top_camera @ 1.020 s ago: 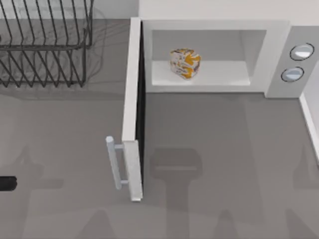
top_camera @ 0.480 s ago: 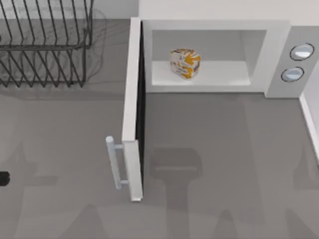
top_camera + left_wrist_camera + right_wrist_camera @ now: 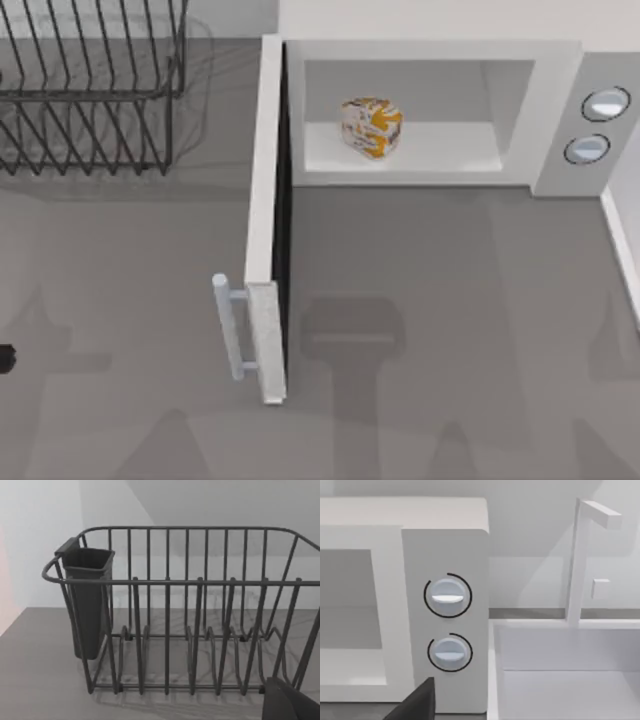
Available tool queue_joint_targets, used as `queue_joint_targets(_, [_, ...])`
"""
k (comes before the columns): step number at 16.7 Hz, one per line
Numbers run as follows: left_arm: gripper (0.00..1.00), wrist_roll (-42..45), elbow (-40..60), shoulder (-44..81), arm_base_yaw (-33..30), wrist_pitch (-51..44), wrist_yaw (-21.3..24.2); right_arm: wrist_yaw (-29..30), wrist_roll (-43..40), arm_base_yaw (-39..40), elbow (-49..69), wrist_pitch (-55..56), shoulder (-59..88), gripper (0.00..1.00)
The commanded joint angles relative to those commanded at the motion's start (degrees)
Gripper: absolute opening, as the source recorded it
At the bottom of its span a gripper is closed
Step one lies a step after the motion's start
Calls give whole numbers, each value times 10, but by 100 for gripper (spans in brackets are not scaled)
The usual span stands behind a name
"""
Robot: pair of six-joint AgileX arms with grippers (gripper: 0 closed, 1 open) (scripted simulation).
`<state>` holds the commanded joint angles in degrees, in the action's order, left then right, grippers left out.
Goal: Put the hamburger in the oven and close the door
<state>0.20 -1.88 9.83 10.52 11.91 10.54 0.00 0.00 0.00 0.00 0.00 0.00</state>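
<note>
The hamburger (image 3: 371, 127), a mottled white, orange and yellow lump, sits on the floor of the oven (image 3: 430, 55) cavity, left of its middle. The oven is a white box at the back of the table with two round silver knobs (image 3: 447, 596) on its grey side panel. The door (image 3: 265, 230) stands wide open, swung out toward the table's front, and its pale bar handle (image 3: 226, 325) faces left. A dark tip of my left gripper (image 3: 4, 358) shows at the table's left edge, far from the door. A dark part of my right gripper (image 3: 415, 705) hangs in front of the knob panel.
A black wire dish rack (image 3: 90, 90) with a dark cup (image 3: 87, 600) on its side fills the back left corner. A white tray-like sink (image 3: 560, 680) with a white faucet (image 3: 580, 555) stands right of the oven. Grey table lies between door and front edge.
My left gripper has drawn back to the left, so less of it shows at the table's edge. Hamburger, oven and door have not moved.
</note>
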Motion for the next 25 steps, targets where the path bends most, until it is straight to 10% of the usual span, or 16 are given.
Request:
queue_joint_targets(12, [0,-1,8,-89,-32,-99,-34,0,0,0,0,0,0,100])
queue_joint_targets(25, [0,-1,8,-38,-170,-48,-172,0,0,0,0,0,0,100])
